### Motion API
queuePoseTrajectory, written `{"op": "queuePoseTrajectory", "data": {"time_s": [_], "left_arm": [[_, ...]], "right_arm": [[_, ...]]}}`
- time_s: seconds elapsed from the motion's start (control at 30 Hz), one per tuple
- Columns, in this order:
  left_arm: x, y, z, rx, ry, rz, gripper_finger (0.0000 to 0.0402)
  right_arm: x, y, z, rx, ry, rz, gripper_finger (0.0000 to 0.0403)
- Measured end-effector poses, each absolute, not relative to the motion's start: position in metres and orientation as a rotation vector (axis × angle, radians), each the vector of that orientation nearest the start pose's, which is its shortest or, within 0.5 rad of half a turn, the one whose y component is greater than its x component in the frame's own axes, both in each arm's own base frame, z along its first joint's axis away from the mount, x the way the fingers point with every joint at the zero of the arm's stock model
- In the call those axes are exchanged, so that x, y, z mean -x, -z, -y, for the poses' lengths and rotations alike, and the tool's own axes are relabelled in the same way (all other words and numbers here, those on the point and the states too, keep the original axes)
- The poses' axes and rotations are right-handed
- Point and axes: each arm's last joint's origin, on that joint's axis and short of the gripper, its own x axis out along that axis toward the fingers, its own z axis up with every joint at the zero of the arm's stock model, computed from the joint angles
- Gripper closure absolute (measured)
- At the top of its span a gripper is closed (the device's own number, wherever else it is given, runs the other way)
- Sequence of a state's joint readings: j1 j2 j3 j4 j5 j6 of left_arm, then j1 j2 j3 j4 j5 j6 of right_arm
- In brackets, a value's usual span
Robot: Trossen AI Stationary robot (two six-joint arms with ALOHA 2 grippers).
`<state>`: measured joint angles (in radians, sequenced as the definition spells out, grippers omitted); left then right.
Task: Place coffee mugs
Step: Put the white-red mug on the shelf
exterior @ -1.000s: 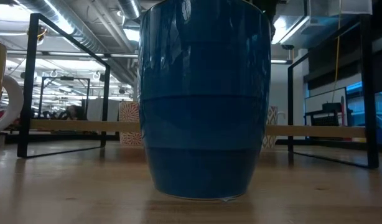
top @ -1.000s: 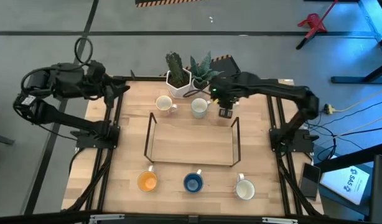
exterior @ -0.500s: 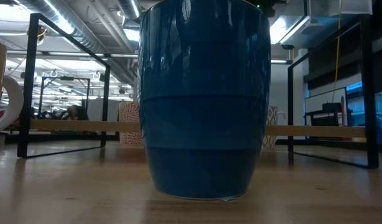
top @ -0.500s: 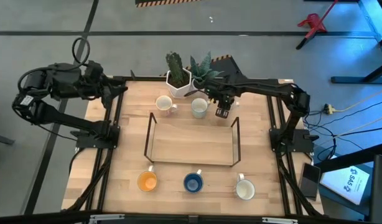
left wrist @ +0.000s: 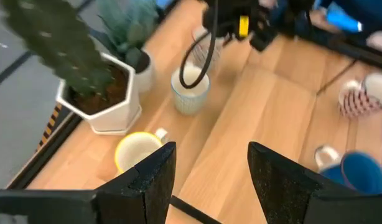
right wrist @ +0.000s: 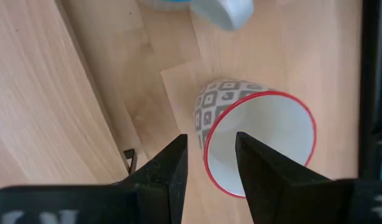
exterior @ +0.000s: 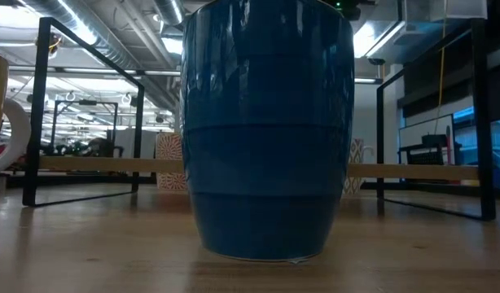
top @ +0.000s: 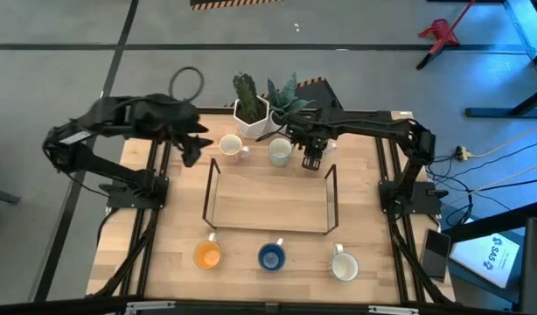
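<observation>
Several mugs stand on the wooden table. At the far side are a cream mug [top: 231, 146] [left wrist: 138, 152] and a pale mug [top: 280, 150] [left wrist: 190, 91]. Near the front edge are an orange mug [top: 206, 255], a blue mug [top: 270, 256] [exterior: 266, 130] and a white patterned mug. My left gripper [top: 191, 150] [left wrist: 211, 149] hangs open just left of the cream mug. My right gripper [top: 310, 160] [right wrist: 211, 138] hovers open just right of the pale mug. Neither holds anything.
A black wire-frame rack with a wooden shelf [top: 268, 203] takes up the table's middle. Two white plant pots [top: 251, 114] [left wrist: 104, 102] stand at the far edge behind the two far mugs. Bare wood lies between the rack and the front mugs.
My left arm has swung from the table's left edge toward the right, and its gripper now hangs beside the cream mug. The mugs have stayed where they were.
</observation>
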<state>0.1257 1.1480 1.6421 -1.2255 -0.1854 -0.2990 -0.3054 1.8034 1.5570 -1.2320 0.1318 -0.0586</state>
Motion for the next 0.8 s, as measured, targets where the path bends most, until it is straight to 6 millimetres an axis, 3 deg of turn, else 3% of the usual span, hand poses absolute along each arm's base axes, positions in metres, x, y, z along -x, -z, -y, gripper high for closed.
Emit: {"op": "queuePoseTrajectory", "data": {"time_s": [0.13, 0.43, 0.63, 0.8], "left_arm": [[-0.175, -0.446, -0.038, 0.266, -0.391, -0.706, 0.0208], [-0.148, -0.457, -0.050, 0.321, -0.462, -0.609, 0.0208], [-0.141, -0.460, -0.050, 0.342, -0.479, -0.585, 0.0208], [-0.141, -0.460, -0.050, 0.342, -0.479, -0.585, 0.0208]], "right_arm": [[-0.326, -0.266, 0.107, -0.076, 0.319, -1.481, 0.0278], [-0.321, -0.263, 0.117, -0.141, 0.418, -1.483, 0.0278], [-0.324, -0.263, 0.117, -0.161, 0.430, -1.443, 0.0278], [-0.320, -0.244, 0.116, -0.193, 0.453, -1.480, 0.0278]]}}
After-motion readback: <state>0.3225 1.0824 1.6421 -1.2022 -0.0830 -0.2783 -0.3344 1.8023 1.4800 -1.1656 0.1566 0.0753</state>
